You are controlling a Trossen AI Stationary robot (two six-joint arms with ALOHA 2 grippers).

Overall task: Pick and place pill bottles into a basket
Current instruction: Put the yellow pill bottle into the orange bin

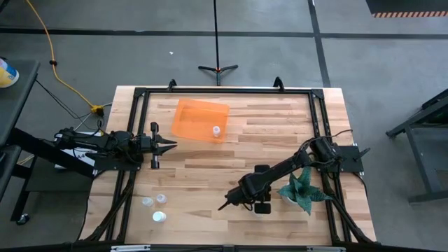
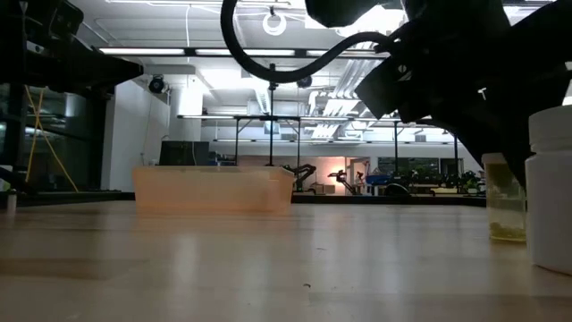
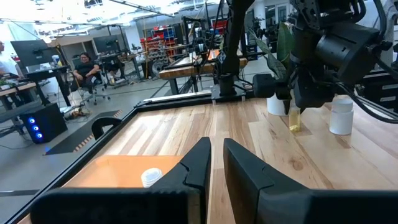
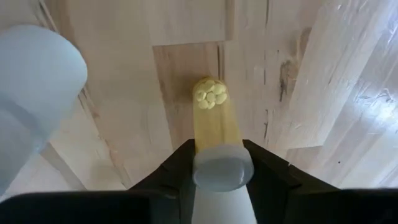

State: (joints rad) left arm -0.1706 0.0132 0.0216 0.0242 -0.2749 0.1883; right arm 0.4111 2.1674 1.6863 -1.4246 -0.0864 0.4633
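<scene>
The orange tray [image 1: 199, 117] lies on the table at the far middle, with one pill bottle [image 1: 216, 131] standing in it. Three pill bottles [image 1: 155, 205] stand near the front left. My right gripper [image 1: 225, 204] is at the front middle, pointing down, shut on a pill bottle [image 4: 214, 118] with yellow pills in its bottom. Another white bottle [image 2: 551, 183] stands close beside it. My left gripper [image 1: 171, 145] is part open and empty, level above the table, left of the tray. My right gripper pinches the pill bottle at its white cap end [image 4: 222, 169] between its two fingers, one on each side. The fingers come from above, pointing down. The bottle stands upright below them, its pill-filled bottom [image 4: 211, 93] at or just above the wood; I cannot tell which.
A spiky green plant [image 1: 302, 189] in a white pot stands right of my right gripper, under the right arm. A black frame [image 1: 224, 89] runs round the table's edges. People sit in the room beyond the table [image 3: 84, 65].
</scene>
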